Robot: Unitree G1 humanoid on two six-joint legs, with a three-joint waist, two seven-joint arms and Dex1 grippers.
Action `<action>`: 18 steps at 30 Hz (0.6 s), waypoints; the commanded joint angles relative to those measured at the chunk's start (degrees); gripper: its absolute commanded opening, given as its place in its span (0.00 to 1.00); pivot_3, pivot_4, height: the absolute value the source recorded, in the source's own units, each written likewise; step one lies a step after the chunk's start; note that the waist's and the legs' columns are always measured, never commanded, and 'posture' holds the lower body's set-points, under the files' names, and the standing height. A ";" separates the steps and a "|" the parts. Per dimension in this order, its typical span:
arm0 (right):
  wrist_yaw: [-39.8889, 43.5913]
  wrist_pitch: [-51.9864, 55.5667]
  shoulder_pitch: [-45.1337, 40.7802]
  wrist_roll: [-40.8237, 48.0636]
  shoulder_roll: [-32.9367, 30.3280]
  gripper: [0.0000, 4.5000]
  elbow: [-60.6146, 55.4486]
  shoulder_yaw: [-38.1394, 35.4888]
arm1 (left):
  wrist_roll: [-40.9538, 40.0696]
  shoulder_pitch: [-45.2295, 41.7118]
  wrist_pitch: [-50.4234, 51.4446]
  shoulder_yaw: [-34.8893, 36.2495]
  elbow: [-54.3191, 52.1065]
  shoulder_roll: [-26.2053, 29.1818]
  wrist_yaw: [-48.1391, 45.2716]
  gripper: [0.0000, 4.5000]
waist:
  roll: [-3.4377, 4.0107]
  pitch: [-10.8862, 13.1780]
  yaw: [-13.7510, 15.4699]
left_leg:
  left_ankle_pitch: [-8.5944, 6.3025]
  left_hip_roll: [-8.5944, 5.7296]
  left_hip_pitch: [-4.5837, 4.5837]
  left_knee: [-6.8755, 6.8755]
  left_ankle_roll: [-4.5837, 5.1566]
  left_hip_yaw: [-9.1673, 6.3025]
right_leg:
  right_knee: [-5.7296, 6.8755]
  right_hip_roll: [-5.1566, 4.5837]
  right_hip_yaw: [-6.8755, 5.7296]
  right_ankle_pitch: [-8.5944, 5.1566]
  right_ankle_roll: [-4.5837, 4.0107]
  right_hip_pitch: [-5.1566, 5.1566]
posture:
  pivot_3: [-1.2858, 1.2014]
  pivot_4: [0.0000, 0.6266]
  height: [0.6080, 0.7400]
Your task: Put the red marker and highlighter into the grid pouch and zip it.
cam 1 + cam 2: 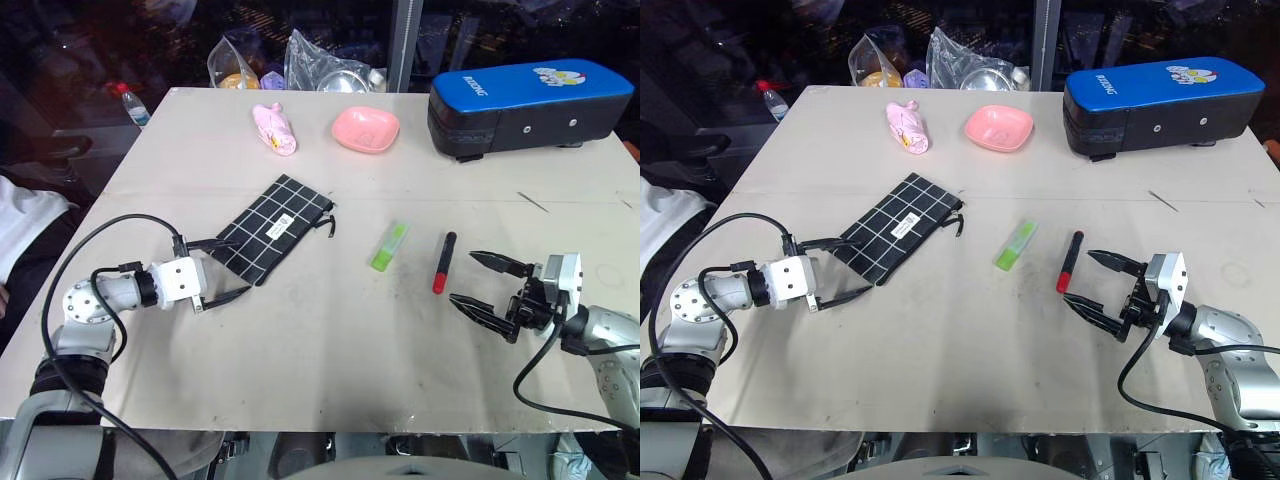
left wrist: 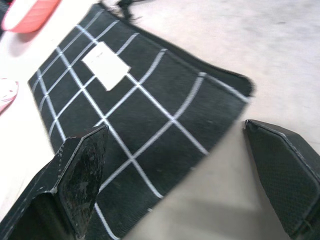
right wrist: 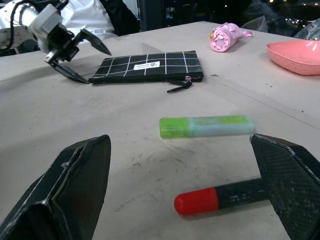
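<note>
I take the grid pouch [image 1: 273, 228] as my landmark: it lies flat and slanted on the table [image 1: 330, 350], its zipper pull toward the highlighter. My left gripper [image 1: 222, 270] sits at the pouch's near corner with its fingers spread wide, one on either side of that corner, grasping nothing. The highlighter [image 1: 390, 246] lies beside the pouch on its zipper side, bare tabletop between them. The red marker [image 1: 444, 262] lies just beyond the highlighter, farther from the pouch, apart from it. My right gripper [image 1: 484, 283] hovers past the marker, released and empty, fingers wide. Between the pouch and the table's near edge I see open surface. The blue-topped case [image 1: 530, 105] stands well away from the pouch at the far edge.
</note>
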 commanded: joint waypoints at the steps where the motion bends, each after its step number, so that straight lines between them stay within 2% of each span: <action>1: -0.31 -0.77 -0.40 0.95 -0.20 1.00 -0.61 -1.68 | 0.72 1.03 -0.21 -0.26 -3.12 1.79 -0.06 0.99 | 0.01 0.01 0.03 | 0.00 0.00 0.00 0.00 0.00 0.00 | 0.01 0.00 0.00 0.00 0.00 0.00 | 0.52 0.24 1.00; 7: -0.71 -1.03 -0.84 0.67 0.01 1.00 -0.31 -1.30 | 5.36 0.30 3.27 -2.10 -6.73 2.68 2.07 0.99 | 0.01 0.01 0.14 | 0.00 0.00 0.00 0.00 0.00 0.01 | 0.00 0.01 0.01 0.00 0.00 0.00 | 0.52 0.24 1.00; 18: -1.49 -1.76 -0.28 0.42 0.23 1.00 -0.56 -1.49 | 20.74 -8.68 -1.58 -5.09 -1.83 -0.70 20.55 0.99 | 0.04 0.01 0.35 | 0.01 -0.03 0.01 0.10 -0.01 -0.04 | 0.04 0.07 0.01 0.00 0.01 0.05 | 0.52 0.24 1.00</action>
